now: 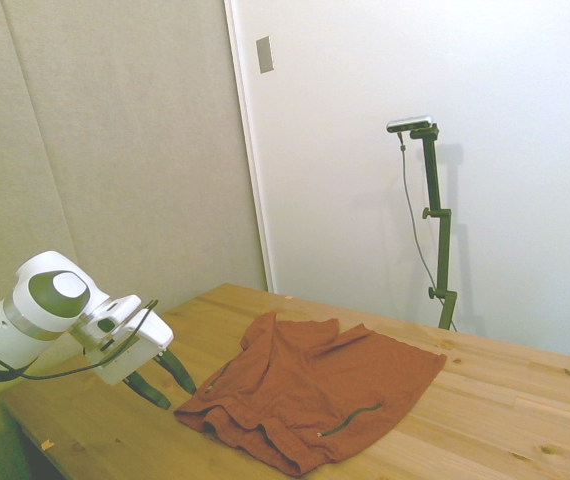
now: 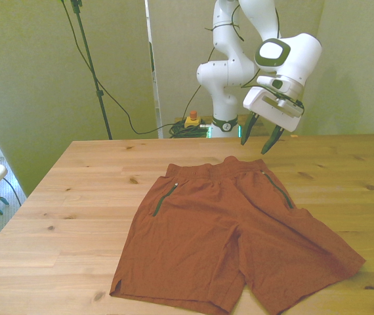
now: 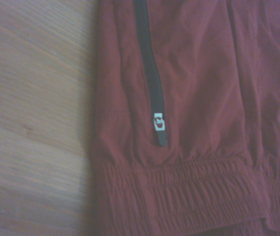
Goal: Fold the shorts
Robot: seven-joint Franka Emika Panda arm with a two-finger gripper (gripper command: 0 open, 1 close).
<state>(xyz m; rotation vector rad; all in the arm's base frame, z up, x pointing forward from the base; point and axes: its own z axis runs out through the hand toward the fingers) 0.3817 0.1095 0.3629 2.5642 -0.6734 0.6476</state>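
- Pale wooden plank table, knots showing in the boards; everything below is placed against it.
- Rust-orange soft fabric shorts lie spread flat on the table, elastic waistband toward its far edge, both legs toward the near edge, lightly rumpled in the side view.
- White two-finger gripper with dark green fingers hangs above the table's far edge, just beyond the waistband, clear of the cloth; jaws spread wide, nothing between them.
- Dark zipper pocket line with a small silver pull, just beside the gathered waistband; a second one on the other hip.
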